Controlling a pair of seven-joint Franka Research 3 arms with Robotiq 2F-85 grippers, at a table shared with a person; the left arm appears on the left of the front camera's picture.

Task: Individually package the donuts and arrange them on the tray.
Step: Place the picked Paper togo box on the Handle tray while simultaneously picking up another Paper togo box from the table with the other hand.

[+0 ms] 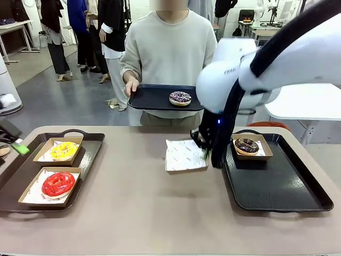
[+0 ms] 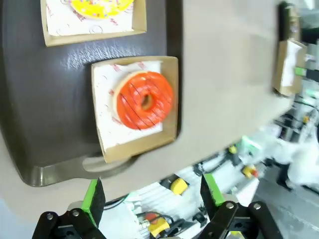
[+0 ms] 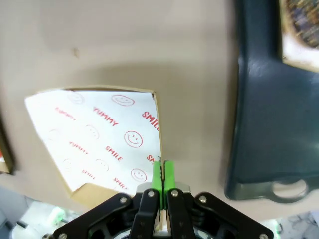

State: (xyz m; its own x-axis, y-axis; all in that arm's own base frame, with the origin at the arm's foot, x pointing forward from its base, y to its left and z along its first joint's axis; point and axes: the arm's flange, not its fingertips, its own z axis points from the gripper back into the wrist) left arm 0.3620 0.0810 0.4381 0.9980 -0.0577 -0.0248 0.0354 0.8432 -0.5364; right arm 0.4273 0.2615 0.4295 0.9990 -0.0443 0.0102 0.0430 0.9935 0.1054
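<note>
Donuts sit in four spots: yellow point(image 1: 64, 150) and red point(image 1: 58, 183) in boxes on the left tray point(image 1: 16, 176), chocolate point(image 1: 246, 144) boxed on the right tray point(image 1: 277, 186), and sprinkled point(image 1: 180, 97) on the person's tray point(image 1: 149, 98). They look soft, light and sticky on top, so sides are best to hold. The right tool point(image 3: 162, 172) pinches the empty box point(image 3: 99, 144) by its edge above the counter point(image 1: 138, 213). The left tool point(image 2: 152, 196) is spread.

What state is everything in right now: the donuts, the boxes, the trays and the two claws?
Yellow-iced donut: boxed, on left dark tray.
Red-glazed donut: boxed, same tray.
Chocolate-topped donut: boxed, on right black tray.
Sprinkled dark donut: unboxed, on person's black tray.
Paper-lined cardboard box: empty, held above table.
Left gripper: open.
Right gripper: shut at box's edge.
</note>
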